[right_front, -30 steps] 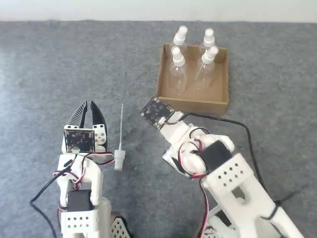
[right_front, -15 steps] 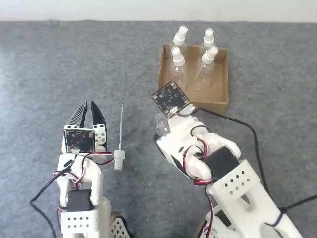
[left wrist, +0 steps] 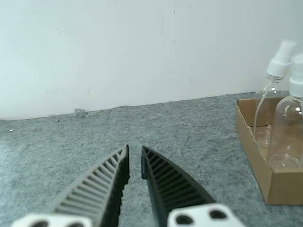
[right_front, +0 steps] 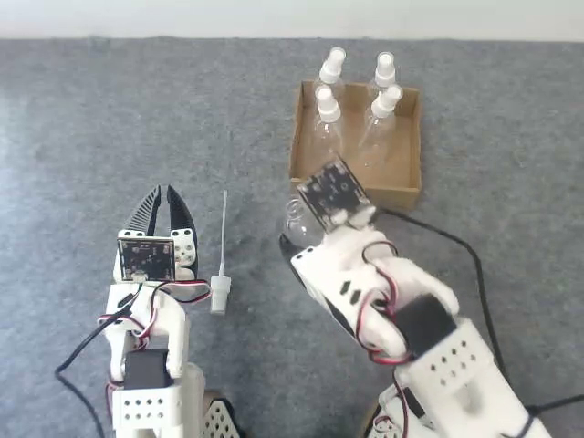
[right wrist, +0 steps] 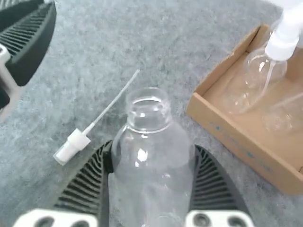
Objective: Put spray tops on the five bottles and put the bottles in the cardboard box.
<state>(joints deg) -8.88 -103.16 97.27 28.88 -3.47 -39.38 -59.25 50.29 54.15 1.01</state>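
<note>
We hold the uncapped bottle in the right pincer. The jaws are closed on its body below the shoulder, which we judge leaves the open neck free to take a top. In the high view it sits just beside the near wall of the box, over the grey surface; we cannot tell whether it is resting there or lifted. The spray top lies flat between the two arms, with its head toward the left arm's base and its tube pointing away. That puts it just beside the left pincer, which is empty, with only a narrow gap between its jaws. We think that arm is best placed to pick up the top and feed the tube into the neck. Four capped bottles stand in the box toward its far side, and this appears to leave room near the front wall for this one.
</note>
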